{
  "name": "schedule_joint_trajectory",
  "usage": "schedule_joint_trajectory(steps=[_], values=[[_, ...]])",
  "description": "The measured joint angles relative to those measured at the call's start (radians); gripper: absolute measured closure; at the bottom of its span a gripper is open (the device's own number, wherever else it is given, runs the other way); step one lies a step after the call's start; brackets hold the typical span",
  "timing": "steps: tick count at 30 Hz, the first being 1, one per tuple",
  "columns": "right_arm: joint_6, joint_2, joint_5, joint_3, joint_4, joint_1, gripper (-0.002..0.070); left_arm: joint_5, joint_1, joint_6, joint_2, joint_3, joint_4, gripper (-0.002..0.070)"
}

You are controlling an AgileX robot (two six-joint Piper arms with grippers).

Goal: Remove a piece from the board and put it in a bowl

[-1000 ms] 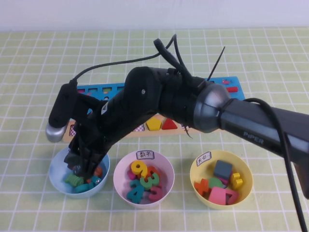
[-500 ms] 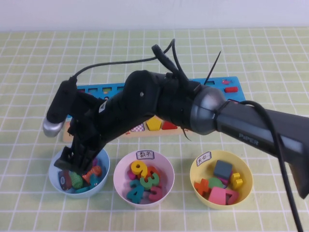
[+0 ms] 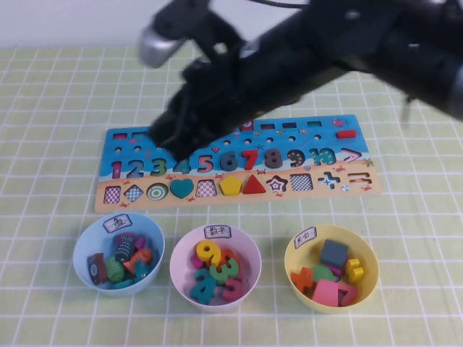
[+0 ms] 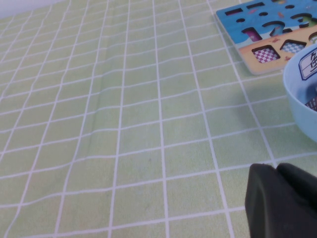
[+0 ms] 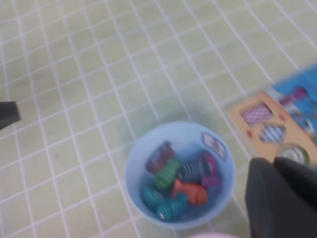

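Left gripper (image 4: 277,173): parked low over the worktop (image 3: 43,144) at the robot's left, just beside the light-blue bowl (image 3: 78,256). Only a dark edge of it showed in its own wrist view, and none of it in the high view. I could not tell its state.

Light-blue bowl: it stood at the left end of a row of three, near the tan edge of the board (image 3: 362,189) and apart from it, with its white label (image 3: 118,223) on the rim facing the board.

The piece (image 3: 97,268): I found it inside this bowl against the left wall, among other coloured pieces. Its long axis ran roughly from the rim toward the bowl's floor, though I could not fix the tilt. On that showing I judged the placing done.

Right gripper (image 3: 173,136): it hung high over the left half of the board, jaws together and with nothing seen between them. The piece lay below it, to the robot's left and nearer the robot. Though nearer the bowl, the left arm had no call to move.

Surface and room: a green checked cloth lay flat, with open ground left of the bowl. To the right the white-and-pink bowl (image 3: 249,249) and yellow bowl (image 3: 365,246) stood close by, so any descent there wants care.
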Motion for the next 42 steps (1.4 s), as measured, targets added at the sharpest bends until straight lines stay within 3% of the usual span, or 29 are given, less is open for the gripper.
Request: schedule_joint_trajectory(steps=[11,17,27,35,42], values=[[0.068,-0.489,-0.409,0.654,0.011,-0.042,0.0691,0.000,0.000,0.000,0.000,0.000,0.000,0.0679],[0.068,-0.802,-0.475,0.861,0.011,-0.042,0.0691,0.000,0.000,0.000,0.000,0.000,0.000,0.0679],[0.066,-1.156,-0.483,1.026,-0.068,-0.042,0.0691,0.000,0.000,0.000,0.000,0.000,0.000,0.0679],[0.066,-1.165,-0.332,1.055,-0.078,-0.042,0.0691,0.000,0.000,0.000,0.000,0.000,0.000,0.0679],[0.066,-1.152,-0.256,1.055,-0.312,-0.042,0.0692,0.000,0.000,0.000,0.000,0.000,0.000,0.0679]])
